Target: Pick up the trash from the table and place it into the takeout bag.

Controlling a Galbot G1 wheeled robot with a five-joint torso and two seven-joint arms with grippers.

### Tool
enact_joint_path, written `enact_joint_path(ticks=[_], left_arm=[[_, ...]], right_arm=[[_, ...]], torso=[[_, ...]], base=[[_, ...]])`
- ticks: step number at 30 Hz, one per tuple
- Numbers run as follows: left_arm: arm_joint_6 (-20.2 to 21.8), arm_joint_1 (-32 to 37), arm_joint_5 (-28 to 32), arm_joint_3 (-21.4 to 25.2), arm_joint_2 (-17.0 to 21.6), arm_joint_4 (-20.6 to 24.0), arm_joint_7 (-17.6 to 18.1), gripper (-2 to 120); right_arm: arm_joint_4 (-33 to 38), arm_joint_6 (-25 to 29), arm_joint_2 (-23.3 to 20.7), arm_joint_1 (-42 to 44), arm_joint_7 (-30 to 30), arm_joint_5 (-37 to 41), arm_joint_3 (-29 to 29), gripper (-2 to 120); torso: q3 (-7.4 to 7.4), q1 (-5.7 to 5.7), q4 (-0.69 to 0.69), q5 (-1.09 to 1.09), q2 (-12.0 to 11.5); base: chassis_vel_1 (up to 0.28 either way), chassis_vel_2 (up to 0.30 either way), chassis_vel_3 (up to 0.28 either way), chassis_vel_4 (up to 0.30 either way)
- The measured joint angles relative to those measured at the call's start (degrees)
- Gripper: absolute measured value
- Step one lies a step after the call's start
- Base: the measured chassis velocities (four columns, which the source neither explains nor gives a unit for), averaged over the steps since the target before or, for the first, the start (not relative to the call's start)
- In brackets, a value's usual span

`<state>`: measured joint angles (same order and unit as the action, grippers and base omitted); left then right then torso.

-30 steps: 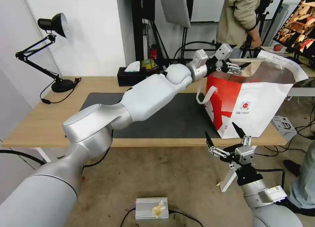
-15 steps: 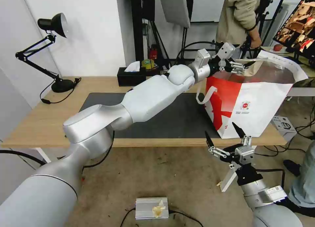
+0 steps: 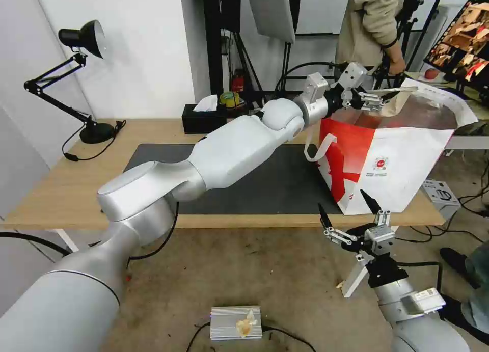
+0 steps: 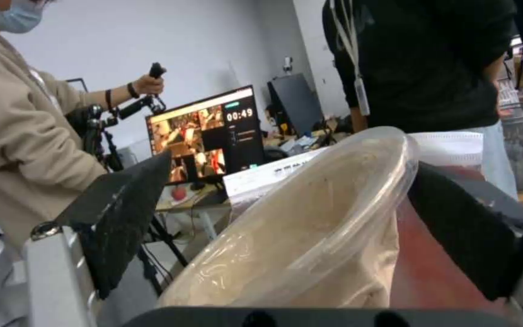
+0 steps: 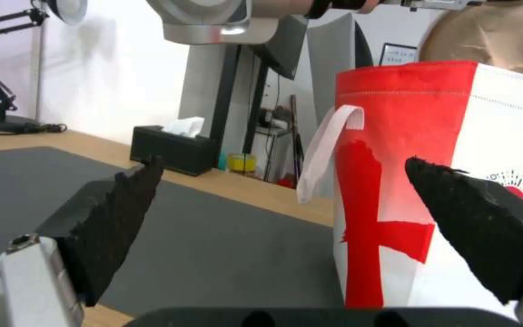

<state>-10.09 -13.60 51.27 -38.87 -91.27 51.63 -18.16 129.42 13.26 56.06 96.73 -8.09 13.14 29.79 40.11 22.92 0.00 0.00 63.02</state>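
My left arm reaches across the table (image 3: 61,189) to the top of the takeout bag (image 3: 387,163). Its gripper (image 3: 378,96) is open around the shallow beige bowl (image 3: 400,90), a piece of the trash, tilted over the bag's open foil-lined mouth. In the left wrist view the bowl (image 4: 310,227), with its clear rim, sits between the black fingers (image 4: 122,218). My right gripper (image 3: 341,200) hangs open below the table's front edge, facing the bag's red-and-white side (image 5: 425,136), with nothing in it.
A dark grey mat (image 3: 265,179) covers the table's middle. A black tissue box (image 3: 204,118) stands at the back edge and a black desk lamp (image 3: 76,77) at the far left. A person stands just behind the bag. A silver box (image 3: 236,322) lies on the floor.
My left gripper has barely moved over the bag's opening. The right arm has not moved.
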Motion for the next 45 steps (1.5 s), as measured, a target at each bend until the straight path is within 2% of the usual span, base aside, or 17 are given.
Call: enact_joint_path(ticks=[7,8,9,10,16,19,28,36,40,45], left_arm=[[0.13,-0.01,0.57,0.09,0.01,0.07,0.31,100],[0.65,0.22,3.39,0.48,0.02,0.64,1.84,100],[1.54,0.9,10.26,1.66,0.0,2.66,5.03,100],[1.96,1.34,13.26,2.19,0.0,3.55,6.31,100],[2.41,2.22,16.31,3.28,0.02,4.9,7.67,100],[3.23,2.65,19.53,4.41,0.02,6.76,9.75,100],[3.66,2.66,20.88,5.96,0.0,9.13,11.19,100],[3.8,3.22,21.52,9.41,0.27,13.87,13.44,100],[3.8,3.23,21.52,10.0,0.5,14.77,13.9,100],[3.74,3.23,21.51,11.26,2.16,17.83,15.06,100]], right_arm=[[0.0,0.0,0.0,0.0,0.0,0.0,0.0,100],[0.0,0.0,0.0,0.0,0.0,0.0,0.0,100],[0.0,0.0,0.0,-0.01,0.0,0.0,0.0,100],[0.0,0.0,0.0,0.0,0.0,0.0,0.0,100],[0.0,0.0,0.0,0.0,0.0,0.0,0.0,100],[0.0,0.0,0.0,0.0,0.0,0.0,0.0,100],[0.0,0.0,0.0,0.0,0.0,0.0,0.0,100],[0.0,0.0,0.0,0.0,0.0,0.0,0.0,100],[0.0,0.0,0.0,0.0,0.0,0.0,0.0,100],[0.0,0.0,0.0,0.0,0.0,0.0,0.0,100]], torso=[[0.0,0.0,0.0,0.0,0.0],[0.0,0.0,-0.01,0.01,0.0],[0.0,0.01,0.01,-0.01,0.0],[0.0,-0.01,0.0,-0.01,0.0],[0.0,0.0,0.0,-0.01,0.0],[0.0,0.0,-0.01,0.0,0.0],[0.0,0.0,0.0,-0.01,0.0],[0.0,0.0,0.0,-0.01,0.0],[0.0,0.0,0.0,-0.01,0.0],[0.0,0.0,0.0,-0.01,0.0]], base=[[0.0,0.0,0.0,0.0],[0.0,0.0,0.0,0.0],[0.0,0.0,0.0,0.0],[0.0,0.0,0.0,0.0],[0.0,0.0,0.0,0.0],[0.0,0.0,0.0,0.0],[0.0,0.0,0.0,0.0],[0.0,0.0,0.0,0.0],[0.0,0.0,0.0,0.0],[0.0,0.0,0.0,0.0]])
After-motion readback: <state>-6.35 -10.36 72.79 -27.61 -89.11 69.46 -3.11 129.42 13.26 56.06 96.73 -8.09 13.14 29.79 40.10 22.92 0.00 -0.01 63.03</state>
